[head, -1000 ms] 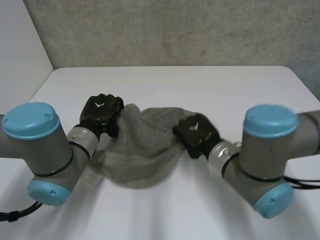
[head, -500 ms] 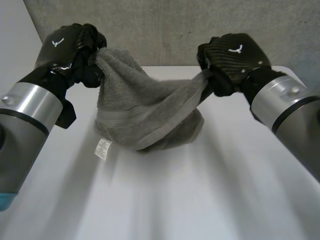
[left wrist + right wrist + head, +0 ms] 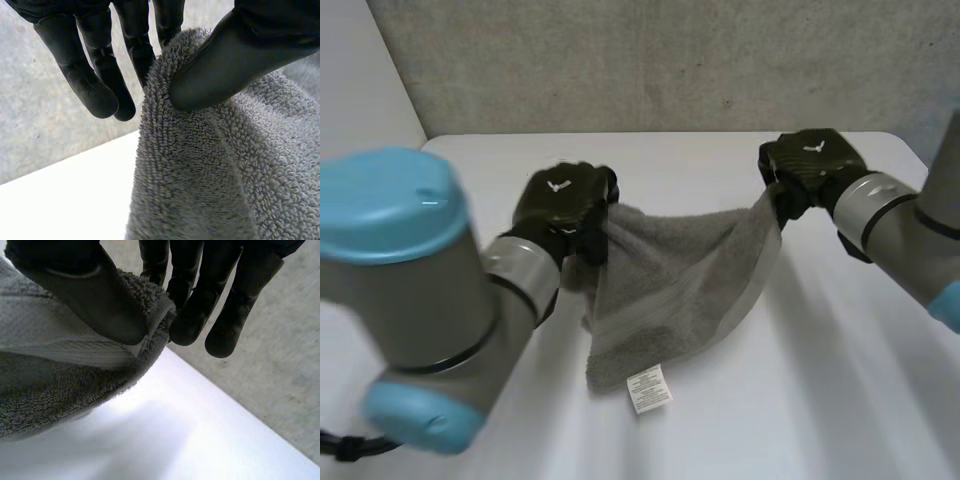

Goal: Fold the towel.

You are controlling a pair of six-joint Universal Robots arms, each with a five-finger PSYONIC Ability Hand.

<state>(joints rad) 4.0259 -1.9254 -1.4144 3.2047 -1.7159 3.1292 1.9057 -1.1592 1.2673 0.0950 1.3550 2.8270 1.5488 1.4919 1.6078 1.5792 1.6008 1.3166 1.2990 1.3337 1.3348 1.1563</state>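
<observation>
Thumb pinched against fingers, the left hand (image 3: 565,205) holds the towel's (image 3: 680,270) ten-o'clock corner and the right hand (image 3: 810,165) its two-o'clock corner, spreading it above the table (image 3: 700,160), probably to lay it flat.

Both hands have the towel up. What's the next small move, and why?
Probably lower both hands together, away from the robot, to lay the towel flat. The left hand and right hand each pinch a top corner; the towel sags between them, its label end seemingly resting on the table.
</observation>
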